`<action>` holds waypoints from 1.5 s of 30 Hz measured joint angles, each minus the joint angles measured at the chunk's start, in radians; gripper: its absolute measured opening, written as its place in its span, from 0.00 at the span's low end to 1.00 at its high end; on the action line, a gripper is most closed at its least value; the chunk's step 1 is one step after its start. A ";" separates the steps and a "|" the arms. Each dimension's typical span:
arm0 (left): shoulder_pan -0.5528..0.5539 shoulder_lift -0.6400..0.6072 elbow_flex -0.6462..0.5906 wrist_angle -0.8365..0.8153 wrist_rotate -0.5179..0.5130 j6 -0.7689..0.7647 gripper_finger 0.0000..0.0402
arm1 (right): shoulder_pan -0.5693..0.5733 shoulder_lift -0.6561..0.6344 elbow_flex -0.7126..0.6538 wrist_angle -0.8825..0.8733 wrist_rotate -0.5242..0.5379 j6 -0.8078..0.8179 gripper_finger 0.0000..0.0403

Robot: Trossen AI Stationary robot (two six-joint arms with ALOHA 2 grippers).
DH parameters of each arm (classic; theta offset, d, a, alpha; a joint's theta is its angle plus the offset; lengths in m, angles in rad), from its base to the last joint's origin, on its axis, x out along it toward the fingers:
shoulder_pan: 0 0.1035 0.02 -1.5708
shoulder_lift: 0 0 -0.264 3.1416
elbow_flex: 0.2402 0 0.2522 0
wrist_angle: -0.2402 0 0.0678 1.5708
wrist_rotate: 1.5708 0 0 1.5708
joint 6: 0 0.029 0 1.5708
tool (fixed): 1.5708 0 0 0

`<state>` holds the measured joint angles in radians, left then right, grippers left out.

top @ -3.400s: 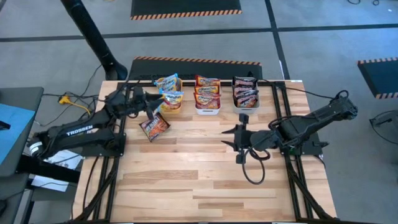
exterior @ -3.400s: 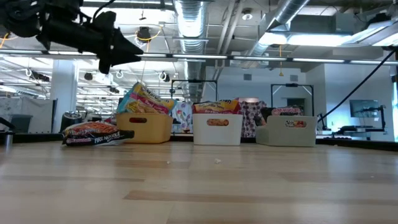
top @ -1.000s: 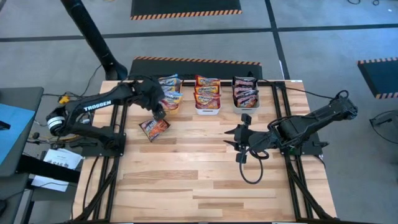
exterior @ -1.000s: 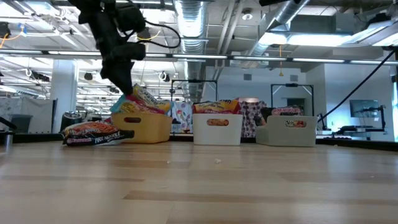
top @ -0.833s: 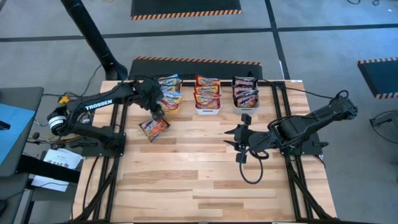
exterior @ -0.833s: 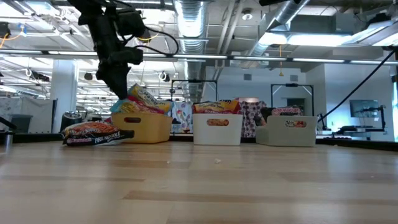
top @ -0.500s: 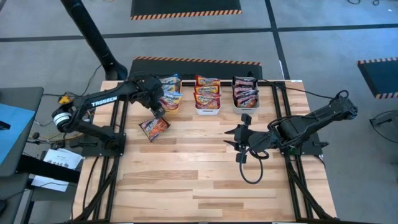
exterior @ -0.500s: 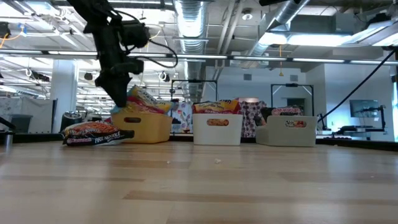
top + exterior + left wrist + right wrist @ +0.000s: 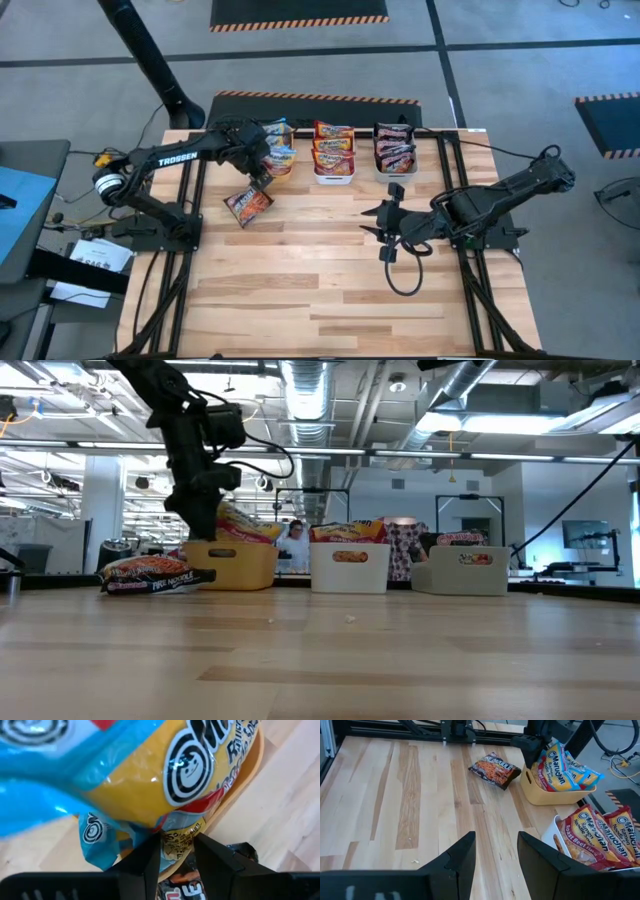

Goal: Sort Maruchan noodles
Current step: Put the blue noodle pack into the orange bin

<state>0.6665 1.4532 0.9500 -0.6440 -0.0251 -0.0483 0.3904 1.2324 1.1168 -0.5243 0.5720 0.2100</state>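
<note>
The Maruchan noodles are flat, glossy plastic packets, sorted by colour into three small bins along the far edge of the wooden counter (image 9: 330, 280). The orange bin (image 9: 274, 176) holds the yellow-and-blue packets (image 9: 272, 135), each printed with a round smiling-face logo and red lettering. The white bin (image 9: 333, 178) holds the red-orange packets (image 9: 334, 143), which read "Roast Beef" in the right wrist view. The grey bin (image 9: 395, 170) holds the dark red-black packets (image 9: 394, 142). One more dark packet (image 9: 248, 204), showing a picture of noodles, lies flat on the counter just in front of the orange bin, outside any bin.

The left claw (image 9: 260, 172) reaches down at the front rim of the orange bin. In its wrist view its two dark fingers (image 9: 150, 857) pinch the crimped edge of a yellow-and-blue packet (image 9: 165, 775) that sits over the bin's rim.

The right claw (image 9: 373, 222) waits high over the middle of the counter, well apart from the bins, with its fingers (image 9: 465, 851) spread and nothing between them.
</note>
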 joint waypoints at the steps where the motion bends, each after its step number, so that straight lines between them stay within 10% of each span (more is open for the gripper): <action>1: 0.003 0.000 0.000 -0.006 0.015 0.000 0.27 | 0.000 0.000 0.000 0.000 0.000 0.000 0.42; 21: 0.003 -0.115 0.073 -0.173 0.092 -0.024 0.27 | 0.000 0.000 0.000 0.000 0.000 0.002 0.42; 45: -0.053 -0.148 0.073 0.165 -0.078 -0.002 0.27 | 0.000 0.000 0.000 0.000 0.000 0.002 0.42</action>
<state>0.6139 1.3052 1.0233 -0.4790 -0.1036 -0.0503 0.3904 1.2324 1.1168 -0.5244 0.5716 0.2115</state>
